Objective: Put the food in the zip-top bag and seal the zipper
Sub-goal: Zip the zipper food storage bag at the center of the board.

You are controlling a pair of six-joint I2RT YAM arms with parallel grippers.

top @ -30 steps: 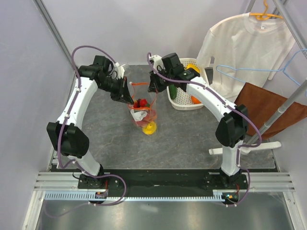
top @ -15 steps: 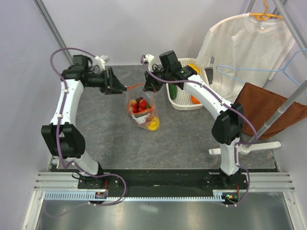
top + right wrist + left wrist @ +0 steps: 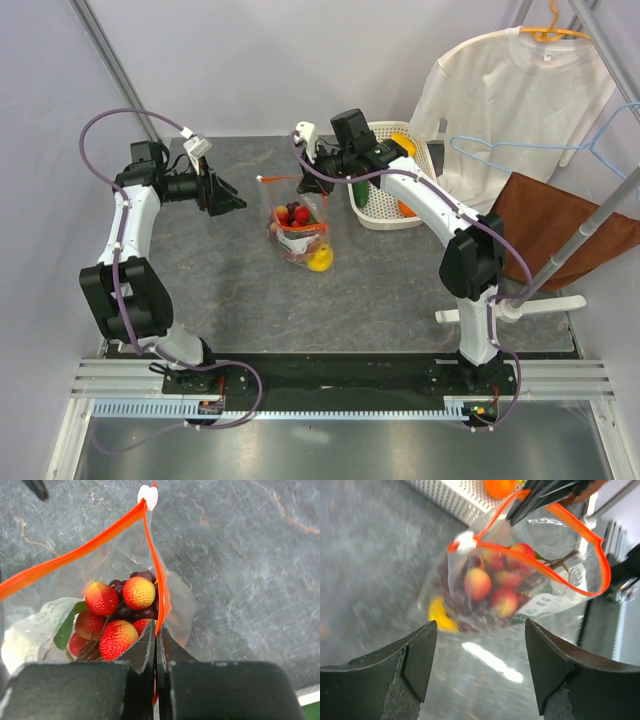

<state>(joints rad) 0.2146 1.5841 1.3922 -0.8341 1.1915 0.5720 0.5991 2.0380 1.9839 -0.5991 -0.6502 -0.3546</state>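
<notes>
The right tool [image 3: 156, 642] is clamped shut on the zipper [image 3: 75, 555] of the zip-top bag [image 3: 300, 228], holding its mouth agape above the grey surface [image 3: 400, 280], beside the white basket [image 3: 380, 210]. Red-and-yellow fruits [image 3: 138, 592] and a dark grape bunch [image 3: 126, 611] lie inside the bag, and a yellow fruit [image 3: 320, 262] shows at its bottom. The left tool [image 3: 238, 203] stands open, apart from the bag.

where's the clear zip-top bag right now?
Top view: the clear plastic zip-top bag with the orange-red strip is centre-frame, just left of the white slotted basket, its mouth pinched by the right gripper; the open left gripper is apart, further left.
</notes>
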